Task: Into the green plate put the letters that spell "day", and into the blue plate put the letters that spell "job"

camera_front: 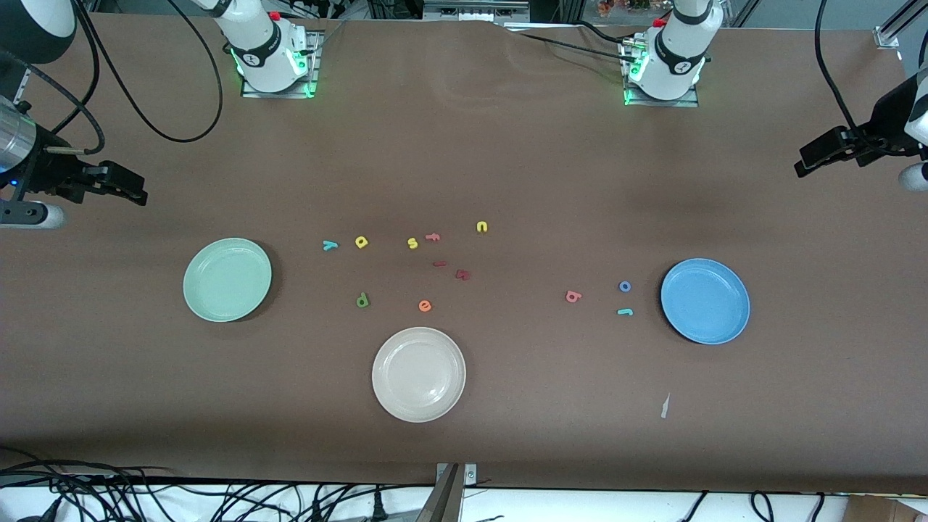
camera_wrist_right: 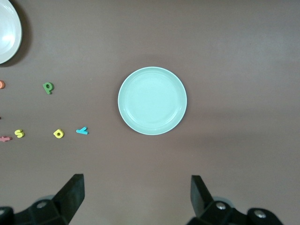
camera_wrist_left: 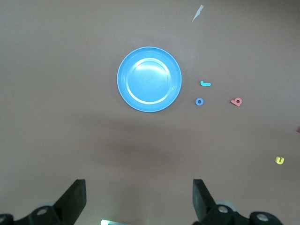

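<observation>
The pale green plate (camera_front: 227, 279) (camera_wrist_right: 152, 100) lies toward the right arm's end of the table. Beside it are the teal y (camera_front: 330, 245) (camera_wrist_right: 82, 131), yellow a (camera_front: 362, 242) (camera_wrist_right: 58, 133) and dark green d (camera_front: 362, 299) (camera_wrist_right: 48, 87). The blue plate (camera_front: 705, 301) (camera_wrist_left: 149, 79) lies toward the left arm's end, with the blue o (camera_front: 625, 286) (camera_wrist_left: 199, 101), teal j (camera_front: 624, 312) (camera_wrist_left: 205, 84) and salmon b (camera_front: 573, 296) (camera_wrist_left: 236, 101) beside it. Both plates hold nothing. My right gripper (camera_front: 138, 190) (camera_wrist_right: 137, 194) hangs open over bare table by the green plate. My left gripper (camera_front: 803, 163) (camera_wrist_left: 139, 197) hangs open by the blue plate.
A cream-white plate (camera_front: 418, 374) sits nearer the front camera, mid-table. Other letters lie in the middle: yellow s (camera_front: 412, 243), salmon f (camera_front: 433, 236), yellow n (camera_front: 482, 227), orange e (camera_front: 425, 306) and two dark red pieces (camera_front: 462, 274). A pale scrap (camera_front: 665, 406) lies near the blue plate.
</observation>
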